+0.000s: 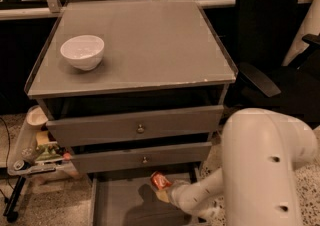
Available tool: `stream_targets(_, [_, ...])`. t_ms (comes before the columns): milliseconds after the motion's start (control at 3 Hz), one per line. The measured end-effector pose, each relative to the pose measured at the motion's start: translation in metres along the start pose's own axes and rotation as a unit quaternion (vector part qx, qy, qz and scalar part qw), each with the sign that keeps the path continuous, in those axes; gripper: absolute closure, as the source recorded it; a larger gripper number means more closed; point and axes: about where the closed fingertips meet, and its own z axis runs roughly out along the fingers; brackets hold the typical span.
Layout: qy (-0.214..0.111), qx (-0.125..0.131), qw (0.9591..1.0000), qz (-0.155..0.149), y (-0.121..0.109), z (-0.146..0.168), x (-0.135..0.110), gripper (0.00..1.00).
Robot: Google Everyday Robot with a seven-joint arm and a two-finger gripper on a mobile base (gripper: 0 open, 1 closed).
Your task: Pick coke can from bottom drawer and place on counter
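coke can [160, 180]: inside the bottom drawer [122, 202], near its back, tilted
gripper [168, 193]: in the drawer too, right against the can's lower right; gripping or not, honestly can't tell
bottom drawer: pulled open
counter [150, 40]: straight above the drawer
white bowl [82, 51]: high above the drawer's left side

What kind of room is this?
Probably an office or workroom: a black office chair stands beside a grey drawer cabinet. The gripper is down in the bottom drawer, by the coke can.
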Motion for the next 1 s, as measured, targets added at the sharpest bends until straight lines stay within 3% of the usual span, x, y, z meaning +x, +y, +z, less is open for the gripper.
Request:
stream_targets(333, [0.004, 0.05, 0.9972, 0.055, -0.02, -0.061, 0.049, 1.0])
stream_targets(667, [0.029, 0.046, 0.9973, 0.049, -0.013, -0.078, 0.083, 1.0])
stream_targets(1000, [0.028, 0.046, 0.9973, 0.049, -0.013, -0.078, 0.082, 1.0])
